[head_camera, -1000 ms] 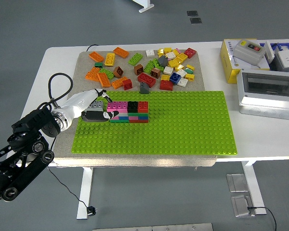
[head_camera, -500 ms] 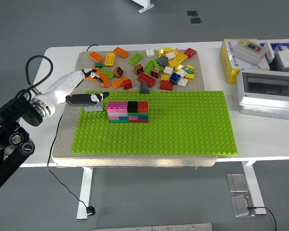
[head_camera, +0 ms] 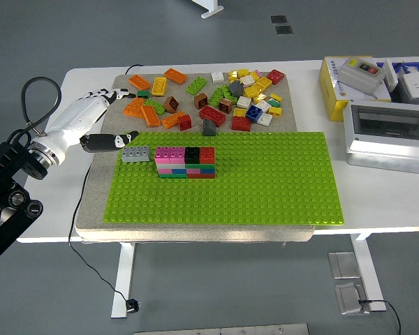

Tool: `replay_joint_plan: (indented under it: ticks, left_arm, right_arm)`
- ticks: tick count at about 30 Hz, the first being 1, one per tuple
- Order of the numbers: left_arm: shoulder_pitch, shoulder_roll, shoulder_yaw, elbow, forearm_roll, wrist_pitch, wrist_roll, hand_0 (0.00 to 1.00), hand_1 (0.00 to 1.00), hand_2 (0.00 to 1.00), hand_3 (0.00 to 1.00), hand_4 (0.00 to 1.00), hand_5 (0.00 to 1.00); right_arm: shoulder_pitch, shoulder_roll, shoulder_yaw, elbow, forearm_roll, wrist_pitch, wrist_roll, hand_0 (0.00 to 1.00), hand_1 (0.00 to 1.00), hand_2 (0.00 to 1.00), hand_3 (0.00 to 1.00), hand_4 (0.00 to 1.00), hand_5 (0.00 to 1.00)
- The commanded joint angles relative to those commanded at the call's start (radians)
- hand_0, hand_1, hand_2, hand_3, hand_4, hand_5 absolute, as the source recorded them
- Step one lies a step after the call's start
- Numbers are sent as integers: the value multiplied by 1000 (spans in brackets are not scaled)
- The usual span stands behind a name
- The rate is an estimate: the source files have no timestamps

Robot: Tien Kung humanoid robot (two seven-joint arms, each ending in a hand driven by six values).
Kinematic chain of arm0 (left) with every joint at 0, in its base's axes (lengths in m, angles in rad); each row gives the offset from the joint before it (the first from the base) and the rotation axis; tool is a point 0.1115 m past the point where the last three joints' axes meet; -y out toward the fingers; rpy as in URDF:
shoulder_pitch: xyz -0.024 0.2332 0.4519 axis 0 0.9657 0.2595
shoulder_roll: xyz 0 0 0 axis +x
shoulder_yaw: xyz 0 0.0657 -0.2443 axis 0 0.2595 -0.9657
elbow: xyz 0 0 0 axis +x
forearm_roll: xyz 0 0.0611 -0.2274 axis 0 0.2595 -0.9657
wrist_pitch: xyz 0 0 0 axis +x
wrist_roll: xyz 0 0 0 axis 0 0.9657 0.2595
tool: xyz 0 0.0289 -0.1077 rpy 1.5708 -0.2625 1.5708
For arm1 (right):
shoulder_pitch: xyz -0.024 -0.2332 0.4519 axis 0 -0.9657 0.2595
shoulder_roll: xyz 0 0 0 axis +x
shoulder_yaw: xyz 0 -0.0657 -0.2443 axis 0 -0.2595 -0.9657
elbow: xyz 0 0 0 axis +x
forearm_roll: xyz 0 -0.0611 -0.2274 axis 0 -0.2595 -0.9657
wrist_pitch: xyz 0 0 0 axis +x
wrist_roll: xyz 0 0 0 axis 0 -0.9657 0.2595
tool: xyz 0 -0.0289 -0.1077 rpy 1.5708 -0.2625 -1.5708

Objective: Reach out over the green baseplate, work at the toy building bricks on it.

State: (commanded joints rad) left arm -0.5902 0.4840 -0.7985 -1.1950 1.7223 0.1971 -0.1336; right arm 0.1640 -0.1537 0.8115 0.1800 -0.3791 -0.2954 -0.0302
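Left hand open, grey brick on baseplate

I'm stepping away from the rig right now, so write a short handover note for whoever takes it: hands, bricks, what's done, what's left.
Left hand: open, holding nothing, off the left edge of the green baseplate, beside the grey brick.
Right hand: not in view.
Grey brick sits on the baseplate's far left part, just left of the stacked wall of pink, black, red and other bricks; whether they touch is unclear.
Loose bricks lie on the mat beyond the baseplate.
Done: the wall stands and the grey brick is set next to it.
Left: probably fetch more loose bricks; most of the baseplate is bare.
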Motion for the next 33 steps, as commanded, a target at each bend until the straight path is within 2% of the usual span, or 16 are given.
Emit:
replay_joint_plan:
  ticks: [4,7,17,27,33]
  left_arm:
    - [-10,-14,19,75,-25,25,-37,981,959,980,906,694,270]
    - [-41,-32,60,137,-44,36,-57,978,958,988,904,691,267]
    - [-145,-95,211,337,-111,30,-70,977,960,994,903,687,263]
    - [-209,-137,358,445,-167,23,-66,975,961,998,902,683,258]
    - [-223,-158,393,488,-199,26,-67,973,962,998,900,681,257]
  right_arm:
    - [3,-1,-4,0,7,1,2,732,787,786,681,366,798]
    - [7,-2,-7,0,10,1,4,733,787,788,682,366,793]
    - [16,-4,-25,0,22,0,8,733,787,788,681,367,787]
    - [22,-8,-46,0,47,2,13,734,787,787,681,375,767]
    - [24,-10,-59,0,61,3,15,734,787,787,681,374,768]
